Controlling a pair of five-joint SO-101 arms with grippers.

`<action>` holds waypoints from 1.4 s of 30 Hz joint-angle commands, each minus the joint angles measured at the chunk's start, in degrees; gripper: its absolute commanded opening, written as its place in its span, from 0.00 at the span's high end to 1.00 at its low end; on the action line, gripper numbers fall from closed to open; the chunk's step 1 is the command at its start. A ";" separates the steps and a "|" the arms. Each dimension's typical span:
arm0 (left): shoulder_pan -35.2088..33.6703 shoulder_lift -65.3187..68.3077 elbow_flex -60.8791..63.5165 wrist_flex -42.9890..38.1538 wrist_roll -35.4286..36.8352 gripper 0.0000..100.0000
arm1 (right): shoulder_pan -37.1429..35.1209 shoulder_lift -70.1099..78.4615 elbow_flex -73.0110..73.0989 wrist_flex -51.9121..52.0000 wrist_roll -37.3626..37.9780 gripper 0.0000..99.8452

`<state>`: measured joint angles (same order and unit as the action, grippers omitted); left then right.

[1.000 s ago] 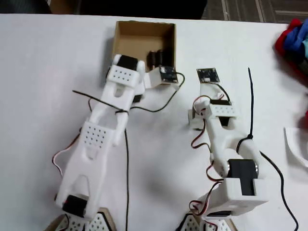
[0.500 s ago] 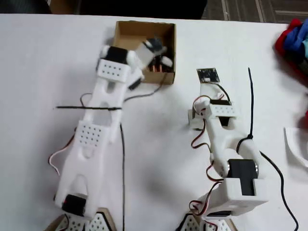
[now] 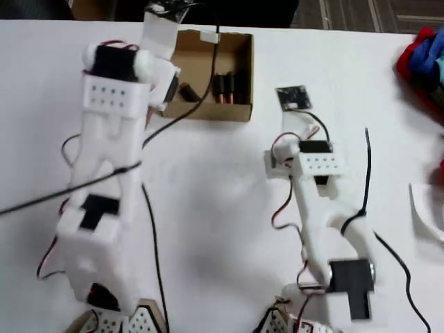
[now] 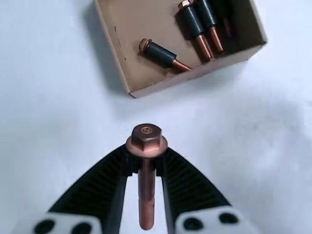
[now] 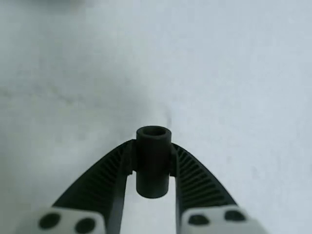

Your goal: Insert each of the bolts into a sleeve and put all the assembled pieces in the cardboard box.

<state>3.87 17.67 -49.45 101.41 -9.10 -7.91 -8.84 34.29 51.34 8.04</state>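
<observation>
Left arm (image 3: 111,159) pulled up off box (image 4: 122,44), left claw (image 4: 146,157) clamped on bolt (image 4: 146,190). Right claw (image 5: 153,152) gripped sleeve (image 5: 153,165); insertion likely next.

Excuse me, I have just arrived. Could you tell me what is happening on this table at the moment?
Two robot arms are putting bolts into sleeves. The left gripper is shut on a bare copper bolt and holds it over the white table, near the cardboard box. The right gripper is shut on a black sleeve, also over the table. At least three assembled pieces lie in the box. The held bolt and sleeve are not yet joined.
</observation>
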 commanded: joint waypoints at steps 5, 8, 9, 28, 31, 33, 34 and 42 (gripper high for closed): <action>0.62 -19.43 17.63 -3.60 8.53 0.97 | -5.32 -8.75 8.35 -11.21 -10.11 0.98; 0.53 -21.19 22.11 -7.47 8.62 0.97 | -4.97 -11.74 15.91 -22.73 -18.37 0.98; 0.26 -21.89 22.73 -9.67 8.88 0.97 | -4.97 -13.41 18.90 -26.77 -20.40 0.98; 10.46 -48.88 91.91 -104.09 17.67 0.97 | -5.32 -14.29 49.14 -93.58 -9.85 0.98; 15.38 -52.31 102.99 -117.98 9.93 0.97 | -5.32 -6.11 47.91 -101.14 -9.76 0.98; 16.88 -52.22 106.33 -123.34 6.68 0.97 | -5.32 -1.10 48.00 -108.97 -8.70 0.98; 17.32 -52.13 107.21 -124.92 6.07 0.97 | -5.32 1.19 48.18 -112.84 -6.77 0.98; 21.45 -42.11 102.55 -126.77 6.68 0.97 | -9.80 17.71 49.49 -139.38 -0.97 0.98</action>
<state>23.30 -27.34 57.89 -23.60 -2.33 -16.53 4.70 84.57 -79.74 6.20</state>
